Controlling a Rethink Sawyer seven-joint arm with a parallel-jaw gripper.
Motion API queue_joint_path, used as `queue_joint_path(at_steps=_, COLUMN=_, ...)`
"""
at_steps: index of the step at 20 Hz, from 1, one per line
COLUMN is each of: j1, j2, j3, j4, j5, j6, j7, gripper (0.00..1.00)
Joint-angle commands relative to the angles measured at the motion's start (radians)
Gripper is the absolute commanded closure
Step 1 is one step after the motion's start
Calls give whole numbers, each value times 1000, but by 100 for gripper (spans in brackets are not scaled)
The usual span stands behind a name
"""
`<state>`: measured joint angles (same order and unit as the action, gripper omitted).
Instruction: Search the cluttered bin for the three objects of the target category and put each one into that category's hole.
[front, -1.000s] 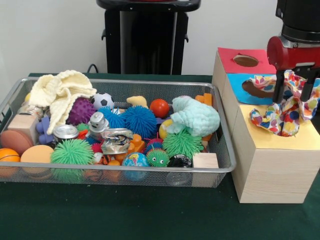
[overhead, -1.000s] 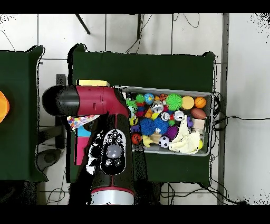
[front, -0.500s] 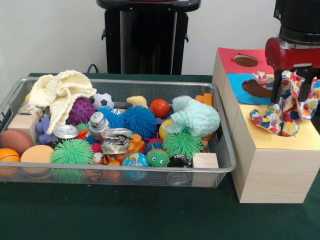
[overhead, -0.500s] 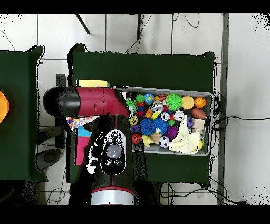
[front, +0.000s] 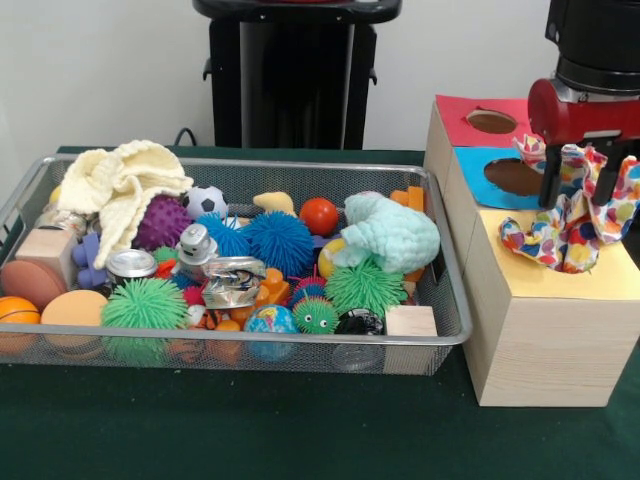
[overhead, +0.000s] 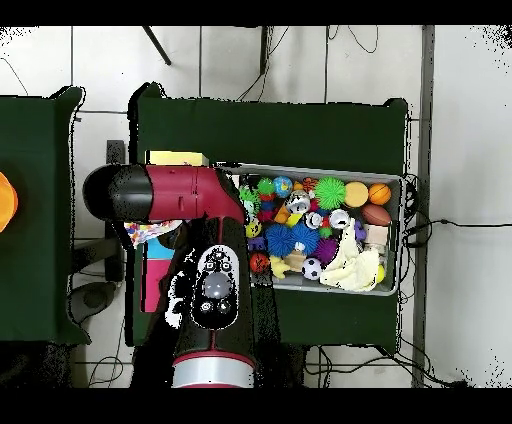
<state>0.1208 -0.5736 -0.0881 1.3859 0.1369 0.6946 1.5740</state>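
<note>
A: Gripper (front: 577, 190) position relative to the wooden box (front: 545, 330)?

B: Above the box's yellow panel (front: 610, 282), at the panel's edge nearest the blue panel (front: 478, 172). The red panel (front: 465, 120) lies beyond the blue one, farthest from the yellow.

A: Jaw state?

B: Two dark fingers (front: 552, 180) hang down with the multicoloured polka-dot cloth (front: 565, 225) bunched between and around them. Open around the cloth, as far as the front view lets me judge; the fingertips themselves show in front of the fabric.

A: Where does the cloth sit?

B: Its lower folds drape onto the yellow panel, touching it. The upper part rises between the fingers, and one flap leans toward the blue panel's hole (front: 513, 176). Any hole in the yellow panel is covered by the cloth.

A: Overhead view?

B: The red and black arm (overhead: 190, 190) covers most of the box. Only a corner of the cloth (overhead: 147, 232) peeks out beside it.

A: The mesh bin (front: 450, 310)?

B: Just beside the box, on the side away from the arm. Still in it: a cream knitted cloth (front: 118, 185) at the end far from the box, and a mint knitted cloth (front: 392, 232) at the end near the box. Spiky balls, a small soccer ball (front: 205, 202), crushed cans and wooden blocks fill the rest.
</note>
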Motion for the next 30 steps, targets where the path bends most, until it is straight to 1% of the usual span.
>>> queue_joint_path(at_steps=1, j1=-28, j2=55, j3=37, j4=68, j5=20, j6=49, j7=198, gripper=0)
queue_joint_path(at_steps=14, j1=-19, j2=53, j3=34, j4=86, j5=26, j6=22, j7=217, gripper=0)
queue_joint_path(at_steps=23, j1=-15, j2=49, j3=29, j4=90, j5=30, j6=30, j7=227, gripper=0)
queue_joint_path(at_steps=24, j1=-13, j2=49, j3=27, j4=90, j5=31, j6=31, j7=230, gripper=100)
queue_joint_path(at_steps=30, j1=-12, j2=51, j3=27, j4=88, j5=34, j6=33, j7=235, gripper=100)
